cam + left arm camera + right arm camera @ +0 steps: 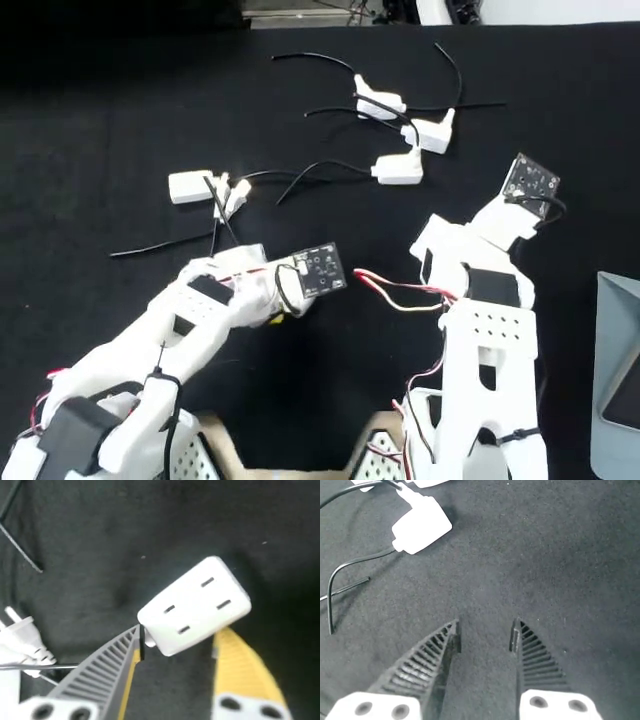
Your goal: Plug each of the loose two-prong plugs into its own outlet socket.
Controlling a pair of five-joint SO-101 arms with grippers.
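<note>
My left gripper (177, 639) is closing on a white outlet socket block (195, 605) with two pairs of slots on the black mat. From above, this gripper (245, 264) sits left of centre with the block (240, 258) at its fingertips. A loose two-prong plug (22, 635) lies close beside it. My right gripper (484, 635) is open over bare mat, a short way from a white plug (422, 527) with a black cable. Three white plugs (380, 103) (432, 132) (398, 168) lie at the back, and my right gripper (432, 240) is below them.
Another white socket block (190, 186) with a plug (232, 195) beside it lies at the left, and thin black cables (300, 180) trail across the mat. A grey bin (615, 370) stands at the right edge. The black mat (120, 120) covers the table.
</note>
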